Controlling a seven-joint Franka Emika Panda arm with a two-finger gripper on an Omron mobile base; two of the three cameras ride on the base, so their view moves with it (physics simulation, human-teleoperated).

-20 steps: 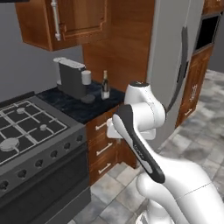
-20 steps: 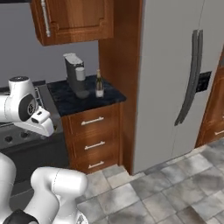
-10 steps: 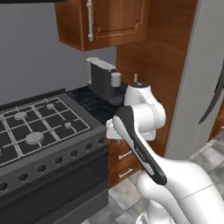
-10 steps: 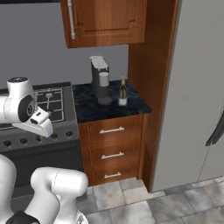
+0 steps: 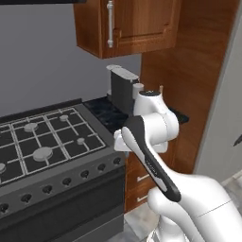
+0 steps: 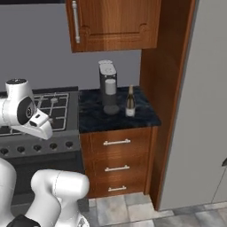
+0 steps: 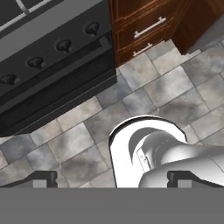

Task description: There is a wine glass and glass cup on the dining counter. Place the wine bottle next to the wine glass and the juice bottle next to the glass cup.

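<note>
The wine bottle [image 6: 130, 101], dark and slim with a tan top and a pale label, stands upright on the small black counter [image 6: 117, 119] beside the stove, right of a coffee machine [image 6: 108, 87]. My gripper [image 7: 116, 178] is open with nothing between its fingers, and it hangs low in front of the stove, pointing down at the tiled floor [image 7: 144, 94]. In the left base view my own arm covers most of the bottle. The wine glass, the glass cup, the juice bottle and the dining counter are out of view.
A gas stove [image 5: 45, 144] with a row of dark knobs stands left of the small counter, and its oven front [image 7: 52, 48] faces the hand. Wooden drawers [image 6: 117, 162] sit under the counter. A wooden cabinet [image 6: 113, 24] hangs above, and a grey fridge [image 6: 201, 111] stands at right.
The whole picture has shifted: the base has moved, so stove, counter and bottle sit further right and closer. The arm keeps its pose and the gripper stays open.
</note>
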